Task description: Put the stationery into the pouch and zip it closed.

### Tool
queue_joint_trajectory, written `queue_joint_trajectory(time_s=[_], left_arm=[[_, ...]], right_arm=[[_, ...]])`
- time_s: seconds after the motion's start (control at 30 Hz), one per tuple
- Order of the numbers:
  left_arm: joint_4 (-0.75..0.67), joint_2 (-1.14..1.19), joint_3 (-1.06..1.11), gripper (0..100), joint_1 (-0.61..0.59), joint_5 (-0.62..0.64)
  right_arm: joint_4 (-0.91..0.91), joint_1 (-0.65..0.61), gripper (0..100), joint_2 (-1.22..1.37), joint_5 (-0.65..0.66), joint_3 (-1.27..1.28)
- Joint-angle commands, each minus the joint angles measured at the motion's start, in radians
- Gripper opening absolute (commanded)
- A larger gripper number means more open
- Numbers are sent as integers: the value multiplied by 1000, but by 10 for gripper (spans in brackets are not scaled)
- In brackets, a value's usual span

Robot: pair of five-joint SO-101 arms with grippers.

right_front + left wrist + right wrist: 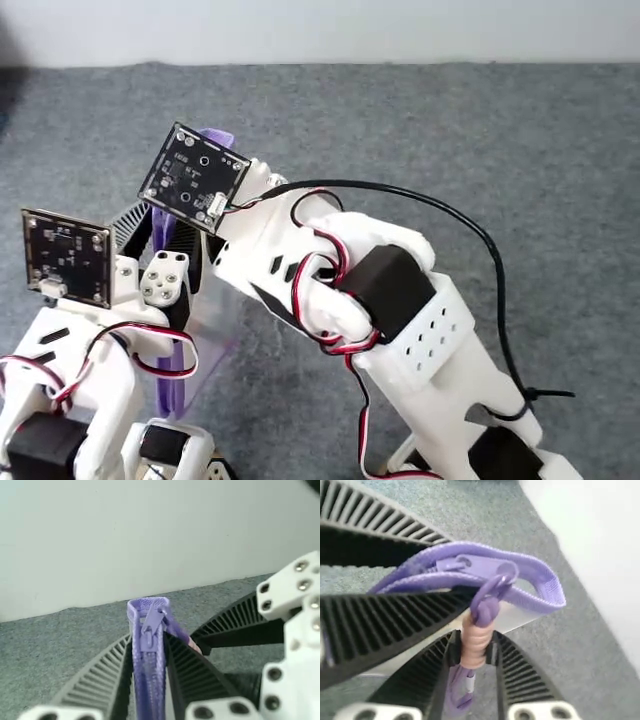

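Purple pouch [148,652] clamped in left fingers [102,680], right fingers [520,675] pinching its zipper pull [476,640]

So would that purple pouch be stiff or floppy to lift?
Probably floppy: the zipper edge of the pouch curls into a loop beyond the left gripper pinching it. Likely light too, given its thin clear wall.

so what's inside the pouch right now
Cannot tell. The pouch looks zipped along the top where the left gripper clamps it, and the arms cover most of its clear side.
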Motion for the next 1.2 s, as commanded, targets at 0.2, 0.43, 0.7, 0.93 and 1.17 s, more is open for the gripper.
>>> queue_joint_trajectory(time_s=[0.2, 0.43, 0.7, 0.93, 1.17], left_arm=[[-2, -14, -61, 12, -3, 3], [-8, -15, -61, 12, -3, 3], [-8, -29, -73, 12, -3, 3], [-3, -44, -74, 12, -12, 3], [-3, -44, -74, 12, -52, 3]], right_arm=[[-87, 96, 9, 7, 155, -9], [-226, 262, 9, 81, 272, -3], [-295, 337, 9, 160, 302, -2], [-329, 392, 9, 225, 304, -3], [-329, 441, 9, 254, 298, -3]])
